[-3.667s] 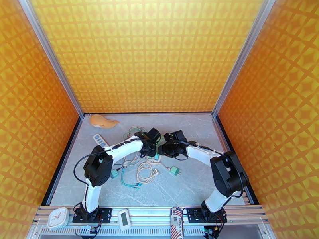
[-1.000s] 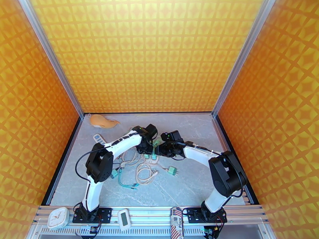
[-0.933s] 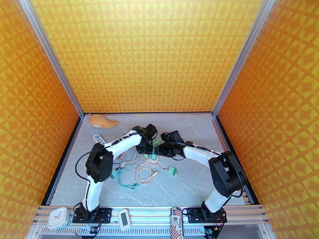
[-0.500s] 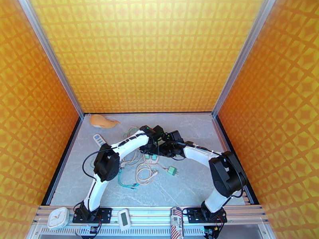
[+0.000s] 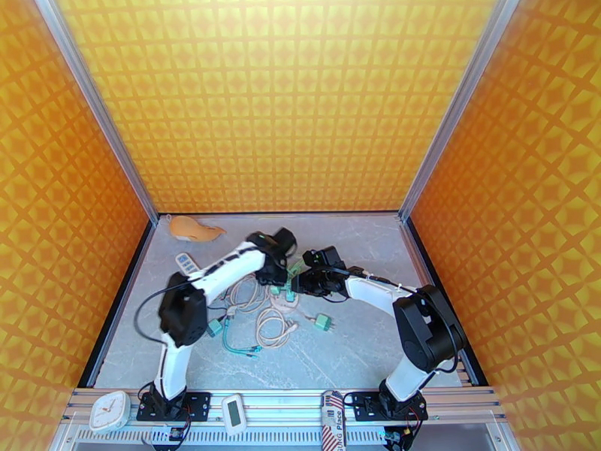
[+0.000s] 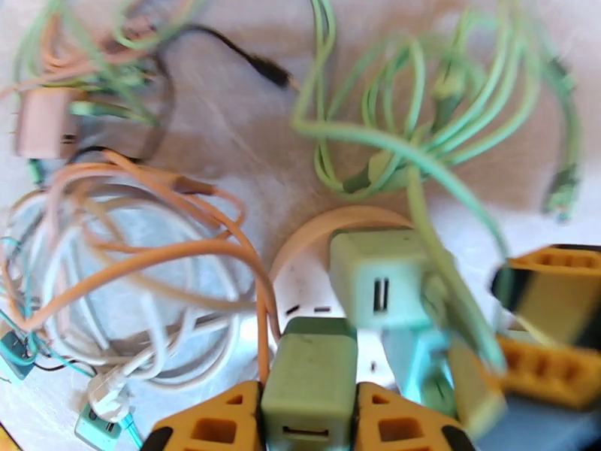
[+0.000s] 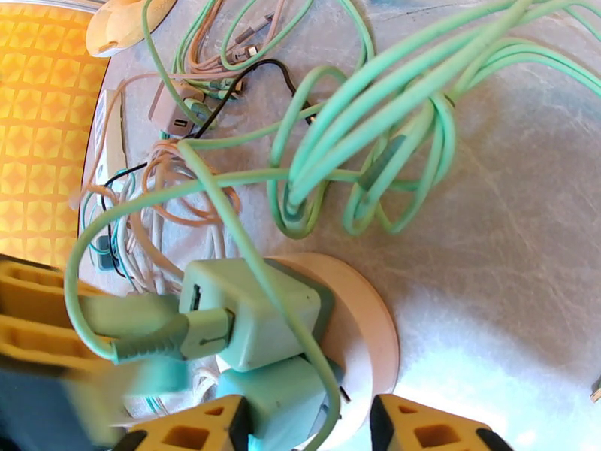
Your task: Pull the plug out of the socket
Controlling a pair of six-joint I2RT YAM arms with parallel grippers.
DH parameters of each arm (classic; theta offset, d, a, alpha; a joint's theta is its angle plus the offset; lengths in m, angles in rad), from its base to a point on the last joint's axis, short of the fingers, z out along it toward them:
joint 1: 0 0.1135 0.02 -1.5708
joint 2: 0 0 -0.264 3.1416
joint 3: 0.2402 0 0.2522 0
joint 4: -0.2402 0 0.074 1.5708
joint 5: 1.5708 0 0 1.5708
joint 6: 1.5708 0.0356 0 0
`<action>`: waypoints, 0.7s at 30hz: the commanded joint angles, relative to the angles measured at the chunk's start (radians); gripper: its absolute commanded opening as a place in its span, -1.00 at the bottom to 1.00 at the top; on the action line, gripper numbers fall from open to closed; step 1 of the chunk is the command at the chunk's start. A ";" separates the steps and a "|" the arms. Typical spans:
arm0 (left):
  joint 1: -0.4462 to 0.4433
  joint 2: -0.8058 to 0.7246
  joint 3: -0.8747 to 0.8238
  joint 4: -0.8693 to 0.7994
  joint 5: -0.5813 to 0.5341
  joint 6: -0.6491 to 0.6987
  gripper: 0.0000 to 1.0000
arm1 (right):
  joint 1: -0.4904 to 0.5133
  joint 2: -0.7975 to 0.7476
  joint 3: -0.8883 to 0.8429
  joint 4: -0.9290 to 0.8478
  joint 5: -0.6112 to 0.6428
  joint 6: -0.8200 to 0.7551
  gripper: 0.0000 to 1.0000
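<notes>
Your left pincer is clamped on the sage-green plug, one yellow finger flat on each side, right at the near edge of the round white socket. That plug is the task's thing. It is held up off the socket's face, mid-bench, in the cable tangle. Its prongs are clear of the slots. Gripping the flat sides makes sense: it should give you a straight pull away from the face with no twist.

Your right pincer sits on the other side, jaws part-way apart, straddling a pale teal plug and the socket's rim. I read that as the brace. The socket looks light and loose on the bench, so it would likely ride up with a plug if nothing pinned it. Whether those fingers actually press on anything, I can't tell.

Watch the mint adapter just beside your plug. The green cables loop across the socket and between the two pincers, and one could snag as you draw back. So pull straight and slow.
</notes>
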 commanded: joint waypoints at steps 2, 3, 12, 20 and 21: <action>-0.008 -0.010 0.023 0.028 0.036 -0.002 -0.94 | 0.030 0.113 -0.088 -0.241 0.183 -0.045 -0.07; -0.012 0.001 0.040 0.009 0.021 0.003 -0.94 | 0.030 0.114 -0.087 -0.242 0.184 -0.045 -0.07; -0.005 -0.019 0.010 -0.050 -0.111 0.026 -0.89 | 0.030 0.110 -0.080 -0.250 0.188 -0.048 -0.06; 0.017 -0.121 -0.212 0.048 -0.132 -0.033 -0.89 | 0.030 0.111 -0.068 -0.259 0.190 -0.051 -0.07; 0.017 -0.141 -0.245 0.058 -0.140 -0.045 -0.89 | 0.030 0.112 -0.068 -0.261 0.190 -0.052 -0.07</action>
